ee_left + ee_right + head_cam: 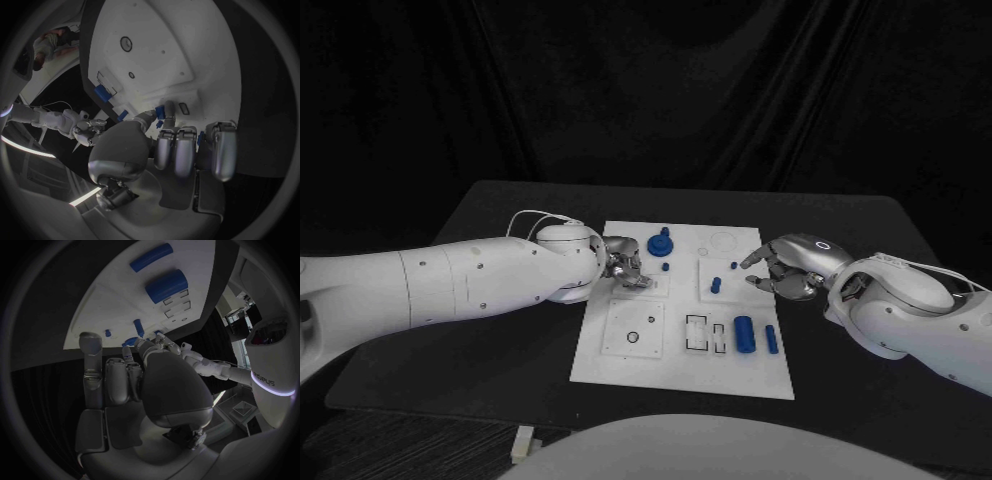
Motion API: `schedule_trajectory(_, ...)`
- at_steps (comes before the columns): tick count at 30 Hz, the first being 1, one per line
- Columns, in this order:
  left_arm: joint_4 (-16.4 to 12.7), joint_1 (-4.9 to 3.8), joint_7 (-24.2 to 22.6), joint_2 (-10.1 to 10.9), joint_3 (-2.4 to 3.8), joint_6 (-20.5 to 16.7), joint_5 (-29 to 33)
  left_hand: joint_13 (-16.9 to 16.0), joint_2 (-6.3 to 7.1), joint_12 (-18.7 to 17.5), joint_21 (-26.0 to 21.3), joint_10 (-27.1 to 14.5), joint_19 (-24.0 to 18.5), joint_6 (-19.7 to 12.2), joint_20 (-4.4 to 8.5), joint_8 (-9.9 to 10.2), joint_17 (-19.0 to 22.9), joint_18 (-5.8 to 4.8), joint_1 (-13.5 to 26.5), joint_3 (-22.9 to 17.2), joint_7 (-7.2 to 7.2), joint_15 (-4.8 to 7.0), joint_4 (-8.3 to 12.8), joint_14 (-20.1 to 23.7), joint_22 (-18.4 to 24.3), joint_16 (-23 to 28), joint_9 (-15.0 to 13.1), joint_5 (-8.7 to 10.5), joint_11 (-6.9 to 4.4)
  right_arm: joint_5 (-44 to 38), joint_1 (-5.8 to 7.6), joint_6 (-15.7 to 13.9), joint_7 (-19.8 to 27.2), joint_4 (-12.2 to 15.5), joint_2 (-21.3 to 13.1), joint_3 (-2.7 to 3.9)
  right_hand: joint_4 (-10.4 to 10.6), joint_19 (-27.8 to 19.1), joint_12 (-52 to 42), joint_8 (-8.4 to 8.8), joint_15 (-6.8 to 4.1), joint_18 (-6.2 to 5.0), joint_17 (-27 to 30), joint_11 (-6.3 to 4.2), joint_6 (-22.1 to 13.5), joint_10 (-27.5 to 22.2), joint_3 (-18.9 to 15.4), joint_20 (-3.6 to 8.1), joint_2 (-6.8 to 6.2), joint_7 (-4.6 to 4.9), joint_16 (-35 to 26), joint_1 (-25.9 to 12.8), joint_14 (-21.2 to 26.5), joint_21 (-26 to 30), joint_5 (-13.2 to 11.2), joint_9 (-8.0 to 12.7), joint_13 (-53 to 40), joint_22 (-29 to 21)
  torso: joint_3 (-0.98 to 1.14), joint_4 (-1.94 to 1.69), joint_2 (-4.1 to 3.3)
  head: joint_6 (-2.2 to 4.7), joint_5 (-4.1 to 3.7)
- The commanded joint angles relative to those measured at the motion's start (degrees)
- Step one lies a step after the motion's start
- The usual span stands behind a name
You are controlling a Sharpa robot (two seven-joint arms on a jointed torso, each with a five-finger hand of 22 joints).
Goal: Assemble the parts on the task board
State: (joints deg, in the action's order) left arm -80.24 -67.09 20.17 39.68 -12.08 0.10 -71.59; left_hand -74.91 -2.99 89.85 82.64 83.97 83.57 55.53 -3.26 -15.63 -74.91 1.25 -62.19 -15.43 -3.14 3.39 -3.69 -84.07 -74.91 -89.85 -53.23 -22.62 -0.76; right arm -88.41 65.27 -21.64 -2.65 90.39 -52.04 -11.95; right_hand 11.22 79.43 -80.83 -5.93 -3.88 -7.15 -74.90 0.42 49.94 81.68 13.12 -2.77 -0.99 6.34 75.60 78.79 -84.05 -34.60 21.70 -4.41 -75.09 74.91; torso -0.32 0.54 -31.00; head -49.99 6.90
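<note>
Currently, left hand (625, 265) fingers curled at task board (629, 365) edge, grip indiscernible; right hand (788, 268) fingers curled empty; seat small blue peg (715, 285) squarely, gently.

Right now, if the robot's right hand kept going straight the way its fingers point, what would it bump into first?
Probably the small upright blue peg on the task board, just beyond the right hand; depth is unclear.

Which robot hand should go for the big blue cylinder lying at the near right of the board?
Right. The right robot hand hovers over the task board's right edge, just beyond the big blue cylinder. The left robot hand is at the opposite edge.
</note>
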Motion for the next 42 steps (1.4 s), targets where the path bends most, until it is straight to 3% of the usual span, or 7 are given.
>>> schedule_trajectory(1, -0.05, 0.29, -1.26, -0.05, -0.12, 0.17, -0.05, -15.09, 0.51, 0.15, -0.17, 6.03, 0.09, 0.14, 0.62, 0.34, -15.09, 1.06, -1.4, -2.16, 0.49, 0.5, 1.61, -5.93, -10.21, -0.15, -0.31, -1.31, -0.47, -0.13, -0.15, -0.38, -0.86, 0.05, -0.07, 0.03, -0.11, -0.56, 0.34, 0.2, 0.39, -1.07, -0.55, -0.15, 0.26, -0.4, 0.35, 0.0, -0.15, -0.14, -0.2, -0.15, -2.43, 0.14, 0.33, 0.07, -3.57, 3.94, 0.0, -0.01, -0.01, -0.01, 0.07)
schedule_trajectory(9, -0.07, 0.3, -1.8, -0.06, -0.11, -0.53, -0.05, -15.09, 1.31, 0.15, -0.24, 6.03, 0.14, 0.21, 0.65, 0.46, -15.09, 1.05, -1.43, -5.46, 0.39, 0.52, 3.17, -5.93, -10.33, -0.15, -0.74, -3.34, -0.45, -0.13, -0.16, -0.25, -0.95, 0.05, -0.08, 0.03, -0.15, -0.61, 0.47, 0.2, 0.39, -1.11, -0.4, -0.14, 0.29, -0.51, 0.46, 0.0, -0.14, -0.13, -0.35, -0.12, -2.39, 0.41, 0.37, 0.07, -3.42, 3.88, -0.01, -0.01, -0.02, -0.01, -0.02)
schedule_trajectory(23, -1.25, 0.02, -2.22, 1.21, -0.07, -1.63, -0.05, -15.09, 1.66, 0.15, -0.18, 6.03, 0.23, 0.5, 0.65, 0.34, -15.09, 1.03, -1.02, -6.07, 0.4, 0.52, 3.3, -5.93, -10.42, -0.15, -0.92, -3.05, -0.44, -0.13, -0.17, -0.15, -1.15, 0.04, -0.09, 0.03, -0.18, -0.65, 0.5, 0.2, 0.39, -1.14, -0.32, -0.14, 0.3, -0.54, 0.53, 0.0, -0.14, -0.12, -0.44, -0.11, -2.36, 0.63, 0.38, 0.07, -3.39, 3.84, -0.01, -0.01, -0.02, -0.01, -0.13)
schedule_trajectory(27, -1.52, -0.8, -2.31, 1.76, -0.06, 0.0, 0.98, -15.09, 1.9, 0.15, -0.26, 6.03, 0.2, 0.58, 0.65, 0.37, -15.09, 1.04, -0.53, -6.38, 0.41, 0.52, 3.17, -5.93, -10.41, -0.15, -0.98, -2.42, -0.45, -0.13, -0.17, -0.13, -1.2, -0.03, 0.01, 0.03, -0.18, -0.65, 0.5, 0.2, 0.39, -1.14, -0.32, -0.14, 0.3, -0.54, 0.53, 0.0, -0.14, -0.12, -0.44, -0.11, -2.36, 0.63, 0.38, 0.07, -3.39, 3.84, -0.01, -0.01, -0.03, -0.01, -0.13)
schedule_trajectory(34, -0.28, -3.34, -1.69, 1.82, -0.05, 7.14, 10.63, -15.09, 2.05, 0.15, -0.5, 6.03, 0.03, 0.47, 0.64, 0.52, -15.09, 1.1, -0.38, -6.86, 0.42, 0.51, 3.22, -5.93, -10.31, -0.15, -1.02, -1.53, -0.44, -0.13, -0.17, -0.18, -1.3, -0.21, 0.24, 0.03, -0.23, -0.66, 0.55, 0.21, 0.4, -1.13, -0.32, -0.13, 0.31, -0.58, 0.64, 0.0, -0.12, -0.1, -0.45, -0.08, -2.36, 0.64, 0.41, 0.07, -3.33, 3.84, 0.01, -0.01, 0.0, -0.01, -0.38)
schedule_trajectory(40, 1.21, -5.68, -0.75, 1.13, -0.04, 13.43, 13.4, -15.09, 2.17, 0.15, -0.68, 6.03, -0.1, 0.48, 0.62, 0.6, -15.09, 1.15, -0.13, -6.99, 0.35, 0.47, 3.09, -5.93, -10.24, -0.15, -1.04, -0.92, -0.39, -0.13, -0.17, -0.18, -1.42, -0.38, 0.47, 0.03, -0.28, -0.67, 0.57, 0.2, 0.4, -1.14, -0.31, -0.12, 0.34, -0.59, 0.77, -0.01, -0.08, -0.09, -0.47, -0.03, -2.35, 0.69, 0.44, 0.08, -3.32, 3.83, -0.01, -0.02, -0.01, -0.01, -0.7)
schedule_trajectory(42, 1.68, -6.06, -0.32, 0.83, -0.04, 14.61, 14.09, -15.09, 2.17, 0.15, -0.72, 6.03, -0.14, 0.49, 0.62, 0.62, -15.09, 1.16, -0.08, -7.0, 0.35, 0.46, 3.06, -5.93, -10.22, -0.15, -1.04, -0.85, -0.38, -0.13, -0.17, -0.18, -1.43, -0.43, 0.55, 0.03, -0.28, -0.67, 0.57, 0.2, 0.4, -1.14, -0.31, -0.12, 0.34, -0.59, 0.77, -0.01, -0.08, -0.09, -0.47, -0.03, -2.35, 0.69, 0.44, 0.08, -3.32, 3.83, 0.0, -0.01, -0.02, -0.01, -0.77)
